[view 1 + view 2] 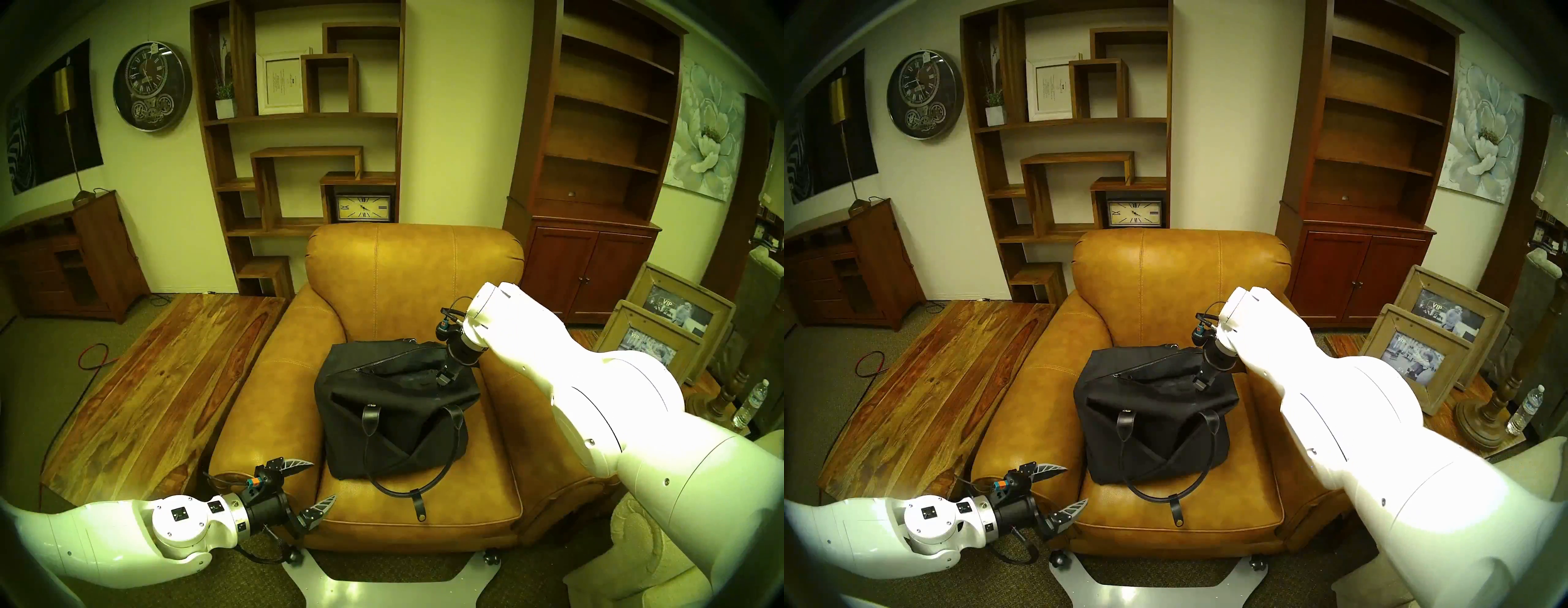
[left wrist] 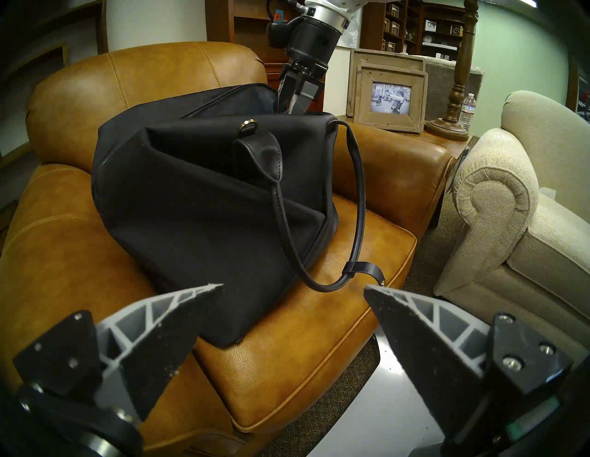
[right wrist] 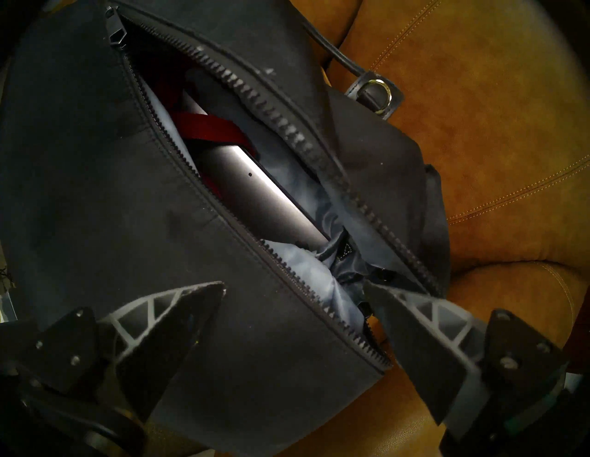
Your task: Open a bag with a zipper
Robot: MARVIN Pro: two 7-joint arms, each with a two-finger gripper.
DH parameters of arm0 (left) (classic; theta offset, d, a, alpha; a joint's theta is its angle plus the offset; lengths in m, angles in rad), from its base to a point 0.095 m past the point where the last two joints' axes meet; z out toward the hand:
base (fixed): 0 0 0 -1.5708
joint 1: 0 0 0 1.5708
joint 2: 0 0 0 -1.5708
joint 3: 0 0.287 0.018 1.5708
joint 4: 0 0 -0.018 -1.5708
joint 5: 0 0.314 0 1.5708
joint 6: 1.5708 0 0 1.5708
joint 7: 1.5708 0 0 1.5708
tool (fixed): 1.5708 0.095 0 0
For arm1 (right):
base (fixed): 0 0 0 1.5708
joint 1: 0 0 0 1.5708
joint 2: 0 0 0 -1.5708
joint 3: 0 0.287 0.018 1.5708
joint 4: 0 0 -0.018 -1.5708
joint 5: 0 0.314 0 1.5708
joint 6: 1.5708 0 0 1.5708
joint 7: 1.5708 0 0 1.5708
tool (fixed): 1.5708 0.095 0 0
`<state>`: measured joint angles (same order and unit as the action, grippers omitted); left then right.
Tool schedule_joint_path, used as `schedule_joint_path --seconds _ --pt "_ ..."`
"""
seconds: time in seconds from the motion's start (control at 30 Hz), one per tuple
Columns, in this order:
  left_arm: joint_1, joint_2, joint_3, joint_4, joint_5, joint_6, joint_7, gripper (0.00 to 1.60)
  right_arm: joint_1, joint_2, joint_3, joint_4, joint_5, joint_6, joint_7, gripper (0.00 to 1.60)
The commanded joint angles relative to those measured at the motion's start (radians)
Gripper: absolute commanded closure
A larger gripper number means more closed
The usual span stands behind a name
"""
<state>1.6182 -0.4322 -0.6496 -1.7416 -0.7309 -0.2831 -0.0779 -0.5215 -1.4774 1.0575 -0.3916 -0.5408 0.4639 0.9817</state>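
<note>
- Noting black handbag (image 1: 394, 407) on my tan leather armchair (image 1: 424, 509); zipper (image 3: 281, 153) parted
- right gripper (image 3: 293, 290) jaws spread above it
- left gripper (image 1: 316, 479) jaws spread, apart from bag

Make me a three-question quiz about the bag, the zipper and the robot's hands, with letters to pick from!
1. Where does the bag sit?
A. on the floor
B. on the tan armchair
C. on a shelf

2. What colour is the strap inside the bag?
A. red
B. green
C. yellow

3. How is the zipper?
A. shut all the way
C. torn off
B. open, its two rows of teeth apart

Answers:
1 B: the bag rests on the armchair's seat cushion.
2 A: the right wrist view shows a red strap in the opening, lying on a grey flat thing.
3 B: the teeth gape and the lining shows; the right hand is open above it, and the left hand is open beside the chair.
</note>
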Motion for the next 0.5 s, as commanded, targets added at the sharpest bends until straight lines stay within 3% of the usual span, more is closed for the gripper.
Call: schedule_joint_path --seconds 0.0,0.47 --pt "-0.002 -0.001 -0.001 -0.005 0.000 -0.003 0.000 0.00 0.047 0.080 0.053 -0.053 0.020 0.008 -0.047 0.00" --pt "-0.006 -0.001 0.003 -0.004 0.000 -0.003 0.001 0.00 -0.015 0.218 0.192 -0.048 0.082 0.044 -0.101 0.00"
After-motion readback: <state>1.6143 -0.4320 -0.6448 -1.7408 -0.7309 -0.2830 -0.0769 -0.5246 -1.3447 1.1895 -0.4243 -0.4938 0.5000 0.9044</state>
